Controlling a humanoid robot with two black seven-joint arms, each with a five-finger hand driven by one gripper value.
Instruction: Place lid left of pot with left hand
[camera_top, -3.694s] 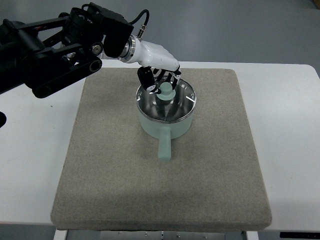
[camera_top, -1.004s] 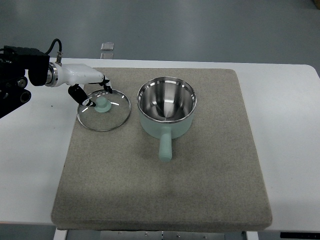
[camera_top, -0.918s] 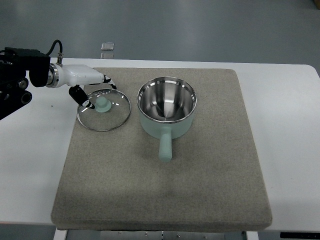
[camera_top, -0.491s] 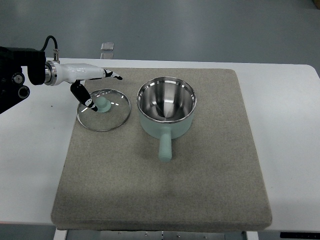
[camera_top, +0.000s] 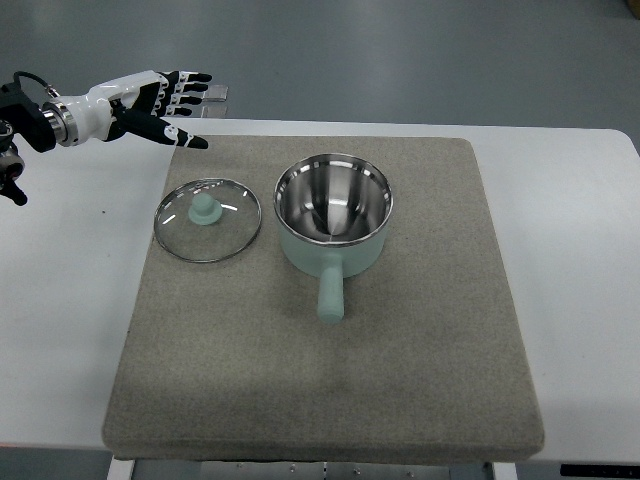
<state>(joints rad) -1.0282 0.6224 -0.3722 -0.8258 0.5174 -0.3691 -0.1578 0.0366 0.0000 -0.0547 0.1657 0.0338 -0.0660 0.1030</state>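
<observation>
Near the left edge of the grey felt mat (camera_top: 420, 380), the round glass lid with its mint-green knob (camera_top: 207, 219) is lying flat, just beside the mint-green saucepan with the steel interior (camera_top: 332, 218) and not touching it. The saucepan is sitting toward the mat's far middle, handle pointing at the near edge. Open mat is stretching across the whole near half and right side. The left hand (camera_top: 150, 100) is hovering above the white desk (camera_top: 60, 300) off the mat's far left corner, fingers spread and holding nothing, well apart from the lid.
</observation>
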